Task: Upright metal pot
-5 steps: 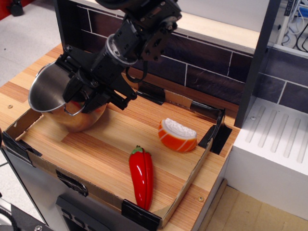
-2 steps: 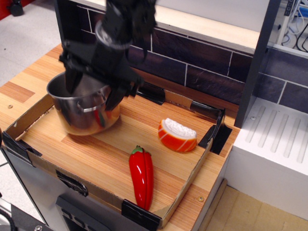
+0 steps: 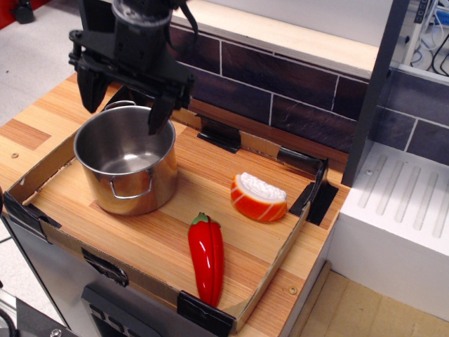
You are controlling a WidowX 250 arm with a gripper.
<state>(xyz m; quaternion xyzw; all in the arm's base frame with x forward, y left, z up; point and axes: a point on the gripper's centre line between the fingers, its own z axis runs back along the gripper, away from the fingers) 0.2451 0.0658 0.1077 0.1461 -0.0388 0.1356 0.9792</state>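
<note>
The metal pot (image 3: 128, 163) stands upright on the wooden tray at the left, mouth up, one loop handle facing the front and another at the back. My gripper (image 3: 124, 105) hangs just above the pot's back rim. Its two black fingers (image 3: 160, 114) are spread wide apart and hold nothing. One finger is outside the pot's left edge, the other above its right rim.
A red pepper (image 3: 206, 256) lies near the tray's front edge. An orange-and-white sushi piece (image 3: 258, 196) sits to the right of the pot. The cardboard-walled tray (image 3: 270, 263) has black taped corners. A dark tiled wall (image 3: 280, 91) runs behind. A white surface (image 3: 400, 210) is at the right.
The pot went from tilted on its side, held by the gripper, to standing upright on the tray. The gripper let go, opened and rose above the back rim.
</note>
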